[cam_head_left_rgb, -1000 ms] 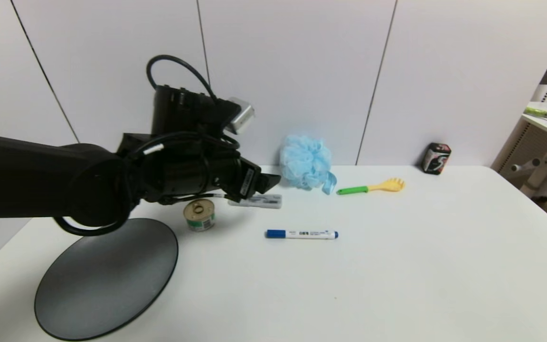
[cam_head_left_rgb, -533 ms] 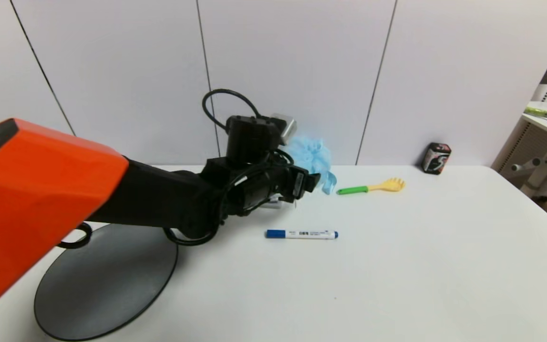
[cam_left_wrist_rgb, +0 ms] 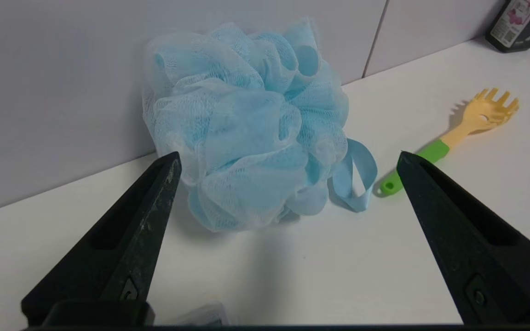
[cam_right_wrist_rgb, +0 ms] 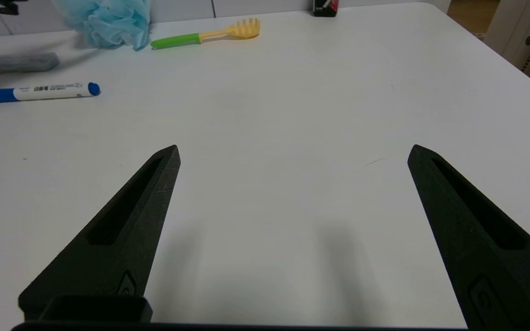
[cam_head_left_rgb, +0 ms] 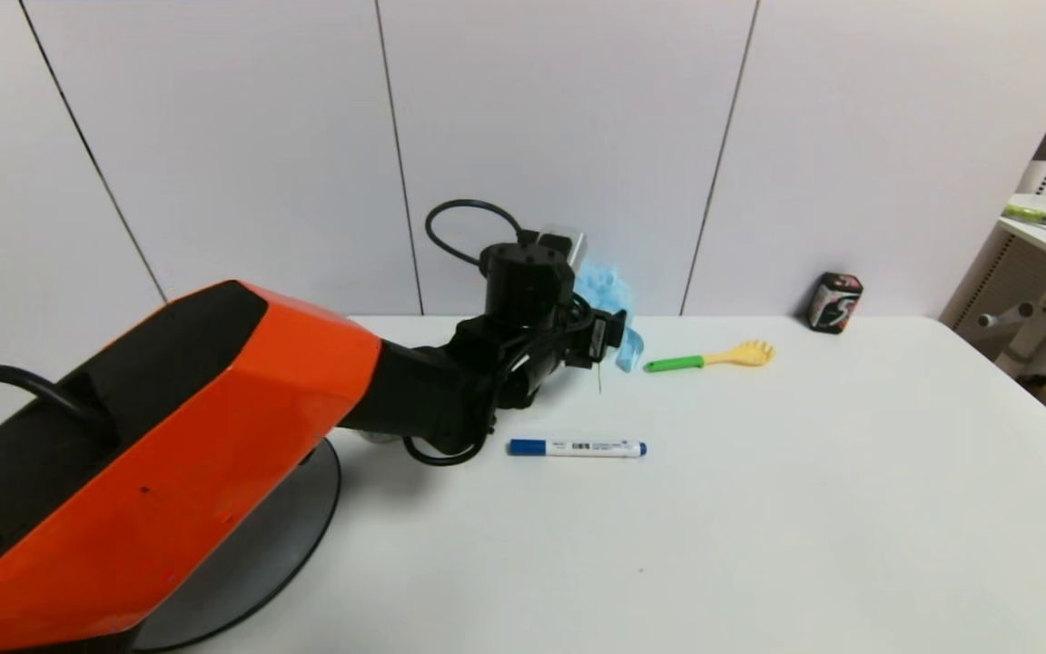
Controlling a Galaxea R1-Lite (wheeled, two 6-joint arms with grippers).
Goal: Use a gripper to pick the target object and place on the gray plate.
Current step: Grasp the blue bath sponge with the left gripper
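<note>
Your left hand (cam_left_wrist_rgb: 288,158) is stretched out across the tabletop (cam_head_left_rgb: 759,472) to the far edge by the wall, and its two black fingers (cam_left_wrist_rgb: 122,243) are spread wide apart. In the left wrist view they flank the light-blue bath pouf (cam_left_wrist_rgb: 246,124): one fingertip is just beside the mesh on one side, while the other stands clear of it, with the pouf's satin ribbon loop (cam_left_wrist_rgb: 354,177) lying between mesh and finger. Nothing is gripped; the pouf sits on the tabletop, against the wall.

From the head view, the pouf (cam_head_left_rgb: 609,291) is at about 12 o'clock on the tabletop and mostly hidden behind the left hand (cam_head_left_rgb: 600,338) and its wrist. The gray plate (cam_head_left_rgb: 305,509) lies at about 8 o'clock near the front left corner, well apart from the pouf and largely covered by the orange and black arm (cam_head_left_rgb: 187,454).

A green-and-yellow pasta fork (cam_head_left_rgb: 709,359) lies just at 3 o'clock of the pouf, near the ribbon. A blue-capped marker (cam_head_left_rgb: 577,447) lies nearer you, at about 6 o'clock of the pouf. A small dark can (cam_head_left_rgb: 833,302) stands by the wall at about 1 o'clock.

Your right hand (cam_right_wrist_rgb: 292,151) hovers over bare tabletop on the near side, its fingers also wide apart and holding nothing. In its view a gray bar-shaped item (cam_right_wrist_rgb: 16,62) lies near the marker (cam_right_wrist_rgb: 42,91).
</note>
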